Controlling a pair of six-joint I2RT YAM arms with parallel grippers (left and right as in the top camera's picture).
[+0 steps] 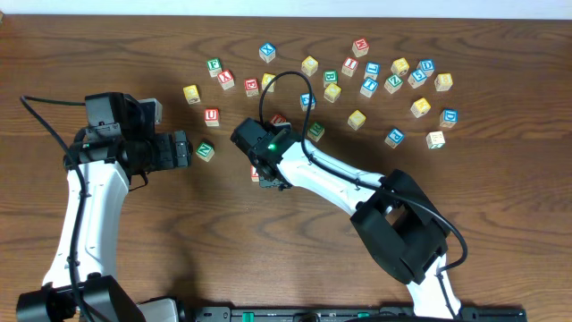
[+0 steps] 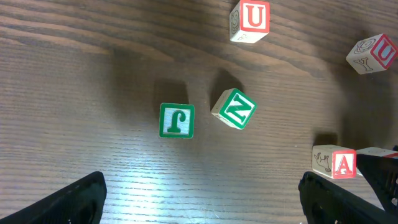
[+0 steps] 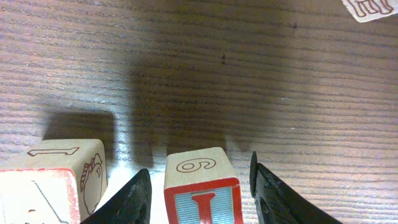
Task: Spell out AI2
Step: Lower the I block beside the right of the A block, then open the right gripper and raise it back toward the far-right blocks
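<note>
In the right wrist view, a red-framed block with a red I stands on the table between my right gripper's fingers, with a gap on each side. A red A block stands just left of it. In the overhead view the right gripper covers the I block, and the A block peeks out at its left. My left gripper is open and empty, raised above the table. The A block also shows at the left wrist view's right edge. I cannot pick out a 2 block.
A green J block, a green N block and a red U block lie ahead of the left gripper. Several loose letter blocks are scattered across the far side of the wooden table.
</note>
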